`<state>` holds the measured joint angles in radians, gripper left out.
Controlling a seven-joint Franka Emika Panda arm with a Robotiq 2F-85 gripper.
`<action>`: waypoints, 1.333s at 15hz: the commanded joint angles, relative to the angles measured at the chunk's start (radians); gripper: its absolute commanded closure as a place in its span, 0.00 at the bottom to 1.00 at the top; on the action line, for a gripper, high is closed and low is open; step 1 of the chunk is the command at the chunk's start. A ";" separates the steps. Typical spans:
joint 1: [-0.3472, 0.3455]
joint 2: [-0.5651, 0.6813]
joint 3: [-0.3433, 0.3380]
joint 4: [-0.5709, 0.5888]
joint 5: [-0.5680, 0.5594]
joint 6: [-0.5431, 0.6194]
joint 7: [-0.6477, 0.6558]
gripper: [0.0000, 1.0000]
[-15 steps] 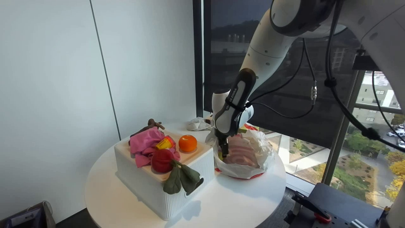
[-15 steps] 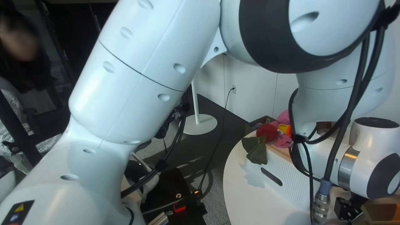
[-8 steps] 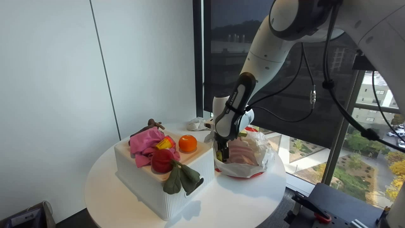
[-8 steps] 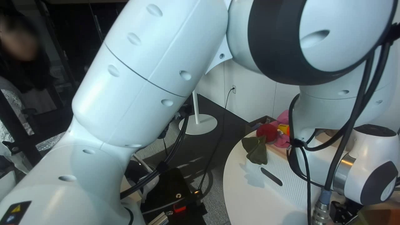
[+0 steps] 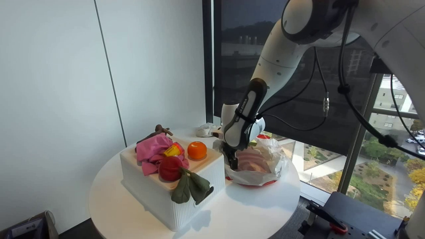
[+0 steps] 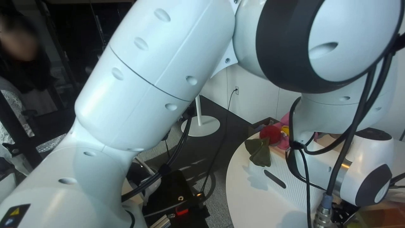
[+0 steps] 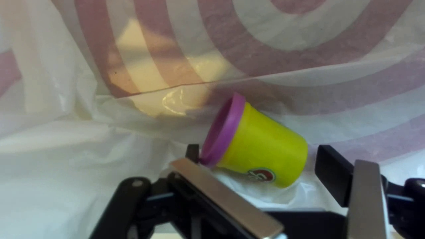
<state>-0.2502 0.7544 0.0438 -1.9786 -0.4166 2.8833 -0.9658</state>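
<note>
The pincer (image 7: 260, 161) is standing wide open, its two black fingers (image 7: 333, 172) sitting well apart and gripping nothing. Between them a small yellow plastic tub (image 7: 265, 146) with a round purple lid (image 7: 220, 132) is lying on its side. In the wrist view the lid is facing left and a little upward, while the narrower base is pointing right and a little downward; the long axis is slanting between the two, running roughly from finger to finger. One finger is standing right by the lid's lower edge, and whether it is touching cannot be told; the other is leaving a narrow gap at the base. Under the tub, a white plastic bag printed with red rings (image 7: 332, 96) is lying in creases.

Beside the bag, in an exterior view, a white ribbed box with a pale beige top (image 5: 146, 189) is standing on a round white worktop (image 5: 239, 212). On the box a round red beet-like toy (image 5: 170, 168) is trailing dark green leaves over the edge, a crumpled pink cloth (image 5: 154, 147) is carrying a yellow tub with a red lid (image 5: 172, 150), and a glossy orange (image 5: 197, 150) is resting nearby. Farther back, a dark blind (image 5: 245, 73) is covering part of a window.
</note>
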 commanded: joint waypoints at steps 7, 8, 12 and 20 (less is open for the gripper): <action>0.044 -0.060 -0.066 -0.027 -0.001 -0.007 0.006 0.62; 0.063 -0.075 -0.092 -0.027 -0.002 -0.027 0.030 0.62; 0.197 -0.137 -0.259 -0.022 -0.059 -0.111 0.193 0.62; 0.509 -0.387 -0.443 -0.097 -0.154 -0.745 0.342 0.62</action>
<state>0.1396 0.4890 -0.3499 -1.9994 -0.5718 2.3330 -0.6170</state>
